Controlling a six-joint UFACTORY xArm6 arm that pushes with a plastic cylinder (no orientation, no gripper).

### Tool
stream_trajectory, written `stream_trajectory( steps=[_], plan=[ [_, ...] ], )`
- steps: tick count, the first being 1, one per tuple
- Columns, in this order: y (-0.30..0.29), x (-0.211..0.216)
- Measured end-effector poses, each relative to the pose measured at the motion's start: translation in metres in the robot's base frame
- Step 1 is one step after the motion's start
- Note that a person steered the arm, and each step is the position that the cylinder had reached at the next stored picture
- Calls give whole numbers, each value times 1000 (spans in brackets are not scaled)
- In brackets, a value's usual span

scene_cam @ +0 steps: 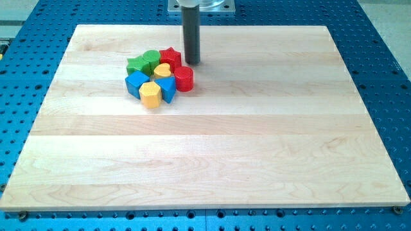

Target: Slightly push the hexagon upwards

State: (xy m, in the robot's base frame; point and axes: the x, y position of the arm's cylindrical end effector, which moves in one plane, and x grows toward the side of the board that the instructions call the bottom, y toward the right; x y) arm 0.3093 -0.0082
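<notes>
A tight cluster of small blocks sits on the wooden board (212,147), left of centre near the view's top. The yellow hexagon (150,94) is at the cluster's bottom edge. Beside it are a blue block (135,82) on the left and another blue block (167,88) on the right. Above them lie a yellow heart (162,70), a green star (136,64), a green round block (151,59), a red star (170,57) and a red round block (183,78). My tip (192,61) stands just right of the red star and above the red round block, well away from the hexagon.
The board lies on a blue perforated table (379,51). The arm's grey mount (200,6) shows at the view's top edge.
</notes>
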Motion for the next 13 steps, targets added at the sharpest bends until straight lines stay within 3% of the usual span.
stream_trajectory(
  steps=[1, 3, 4, 5, 7, 10, 13],
  plan=[
    [38, 31],
    [44, 150],
    [1, 205],
    [-57, 232],
    [-101, 205],
    [-98, 146],
    [-96, 140]
  ],
)
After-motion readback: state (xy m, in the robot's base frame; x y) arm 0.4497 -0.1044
